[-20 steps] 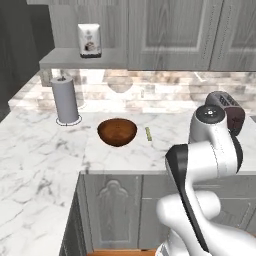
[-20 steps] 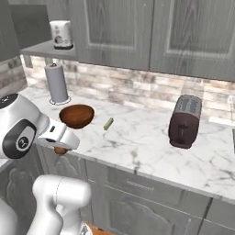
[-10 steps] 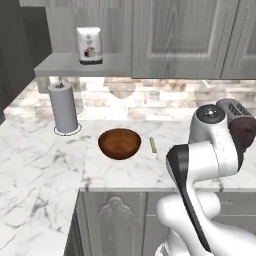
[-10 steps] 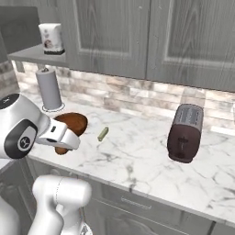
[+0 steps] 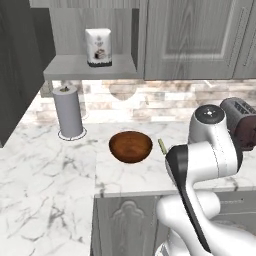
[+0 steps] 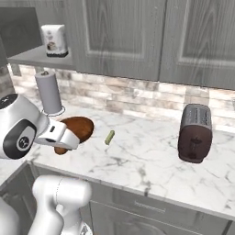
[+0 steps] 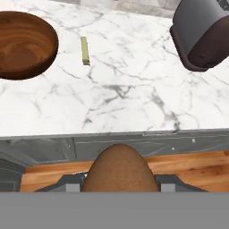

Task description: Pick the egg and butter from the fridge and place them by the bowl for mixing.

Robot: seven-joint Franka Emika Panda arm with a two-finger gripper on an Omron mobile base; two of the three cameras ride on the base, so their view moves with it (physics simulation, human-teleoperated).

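The egg (image 7: pixel 120 169) sat clamped between the gripper (image 7: pixel 120 181) fingers, out past the worktop's (image 7: pixel 134 94) front edge, over the cabinet fronts. On the marble, the butter (image 7: pixel 84 50) lay just right of the bowl (image 7: pixel 23 44) — not touching — approx mid-depth. Toaster (image 7: pixel 203 33) stood well apart toward the right; paper towel roll (image 5: pixel 68 111) near the back-left wall.
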